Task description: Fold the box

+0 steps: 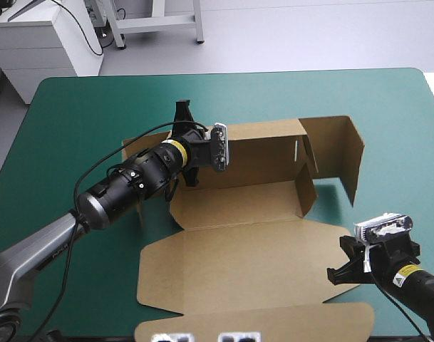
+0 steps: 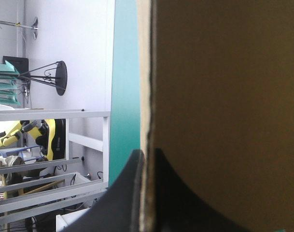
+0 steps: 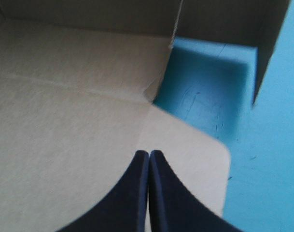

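Observation:
The brown box (image 1: 238, 242) lies unfolded in the middle of the table, its lid panel flat toward the near edge. Its back wall (image 1: 263, 153) stands raised, and a side flap (image 1: 343, 153) stands up at the right. My left gripper (image 1: 182, 112) is at the back wall's left end, shut on the box. In the left wrist view the board's edge (image 2: 146, 72) runs between the black fingers (image 2: 122, 193). My right gripper (image 1: 340, 265) hovers over the flat panel's right corner (image 3: 195, 159), shut, with nothing between its fingers (image 3: 137, 193).
Teal-green cover (image 1: 81, 107) stretches wide on the far and left sides of the box. A patch of cover (image 3: 209, 82) shows between the raised right flap and the flat panel. The table's right edge (image 1: 432, 92) runs close to the right arm.

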Robot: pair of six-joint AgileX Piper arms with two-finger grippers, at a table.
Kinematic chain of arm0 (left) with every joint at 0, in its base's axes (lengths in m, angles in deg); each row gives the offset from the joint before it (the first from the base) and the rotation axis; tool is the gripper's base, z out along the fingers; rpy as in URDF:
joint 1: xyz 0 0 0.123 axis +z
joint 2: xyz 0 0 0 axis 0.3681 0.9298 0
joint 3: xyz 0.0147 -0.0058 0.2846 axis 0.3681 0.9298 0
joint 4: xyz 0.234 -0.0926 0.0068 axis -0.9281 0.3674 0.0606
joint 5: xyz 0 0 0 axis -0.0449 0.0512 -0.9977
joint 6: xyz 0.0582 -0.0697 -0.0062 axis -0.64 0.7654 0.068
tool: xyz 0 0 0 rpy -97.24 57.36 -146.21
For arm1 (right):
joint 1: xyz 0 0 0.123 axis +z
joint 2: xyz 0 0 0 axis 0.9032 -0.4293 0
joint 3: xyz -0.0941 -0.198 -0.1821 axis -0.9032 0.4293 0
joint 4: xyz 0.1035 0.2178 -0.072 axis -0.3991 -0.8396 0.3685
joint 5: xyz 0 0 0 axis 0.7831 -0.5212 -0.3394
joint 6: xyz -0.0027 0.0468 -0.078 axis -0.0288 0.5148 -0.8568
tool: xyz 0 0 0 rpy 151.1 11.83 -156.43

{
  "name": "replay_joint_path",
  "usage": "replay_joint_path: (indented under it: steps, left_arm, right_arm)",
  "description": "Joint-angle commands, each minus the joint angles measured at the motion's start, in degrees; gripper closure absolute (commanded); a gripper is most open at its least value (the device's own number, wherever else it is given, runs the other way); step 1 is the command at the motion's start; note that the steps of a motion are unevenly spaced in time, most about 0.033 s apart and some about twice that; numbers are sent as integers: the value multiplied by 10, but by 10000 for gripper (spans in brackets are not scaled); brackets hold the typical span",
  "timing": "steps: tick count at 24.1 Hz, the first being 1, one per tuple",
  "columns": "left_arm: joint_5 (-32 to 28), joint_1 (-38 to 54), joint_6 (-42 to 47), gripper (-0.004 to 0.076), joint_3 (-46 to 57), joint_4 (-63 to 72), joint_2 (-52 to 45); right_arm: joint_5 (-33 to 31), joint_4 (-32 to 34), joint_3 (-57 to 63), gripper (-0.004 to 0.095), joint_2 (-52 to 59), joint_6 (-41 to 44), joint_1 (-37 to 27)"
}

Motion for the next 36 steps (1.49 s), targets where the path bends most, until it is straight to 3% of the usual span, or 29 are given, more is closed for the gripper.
replay_joint_path:
  steps: [1, 10, 14, 21, 26, 30, 36]
  left_arm:
    - [-39, -2, 14, 732, 0, -23, -29]
    - [-83, -2, 33, 733, 49, -46, -31]
    - [-101, -2, 63, 733, 71, -86, -35]
    - [-73, -2, 89, 733, 73, -91, -39]
    - [-39, -2, 125, 733, 73, -131, -40]
    - [-31, -2, 125, 733, 73, -137, -40]
    - [-30, -2, 125, 733, 73, -142, -40]
  right_arm:
    - [56, -2, -35, 928, -2, -2, 2]
    - [167, 0, -37, 926, -2, 8, 2]
    - [168, 3, -60, 926, -20, 14, 2]
    - [153, 32, -218, 926, -198, 16, 2]
    - [59, 67, -411, 926, -366, 37, 2]
    - [-55, 123, -589, 926, -484, 74, 2]
    - [-157, 115, -735, 926, -590, 94, -22]
